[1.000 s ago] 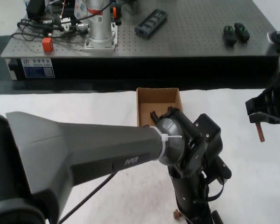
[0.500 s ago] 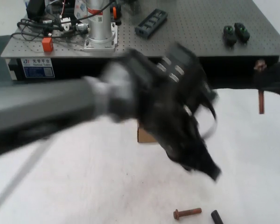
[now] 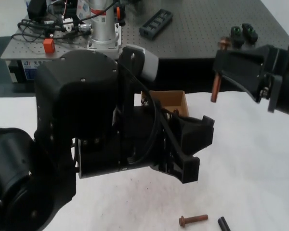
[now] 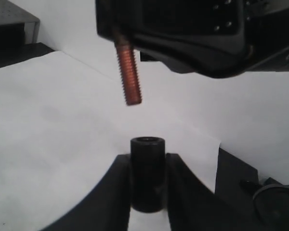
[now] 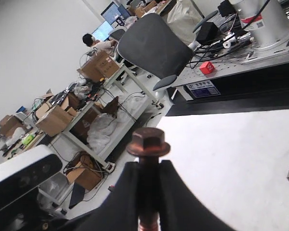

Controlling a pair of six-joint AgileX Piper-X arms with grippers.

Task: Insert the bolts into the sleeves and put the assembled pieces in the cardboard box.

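Note:
My left gripper [image 4: 147,185] is shut on a black sleeve [image 4: 147,168], held upright with its open bore facing up. A copper bolt [image 4: 127,72] hangs thread-down just above the sleeve and slightly to one side, not touching it. My right gripper [image 5: 148,192] is shut on that bolt [image 5: 148,144] just below its hex head. In the high view the right gripper [image 3: 221,60] holds the bolt [image 3: 215,84] at upper right, beyond the left gripper [image 3: 197,147]. The cardboard box [image 3: 176,98] sits behind the left arm, partly hidden by it.
A loose copper bolt [image 3: 192,220] and a black sleeve [image 3: 224,224] lie on the white cloth [image 3: 250,168] near the front edge. A metal breadboard bench [image 3: 202,29] with cables and fixtures stands behind the box.
The left arm lifted off the cloth and swung up in front of the box. The right gripper carried its bolt up and to the left, over the left gripper's sleeve.

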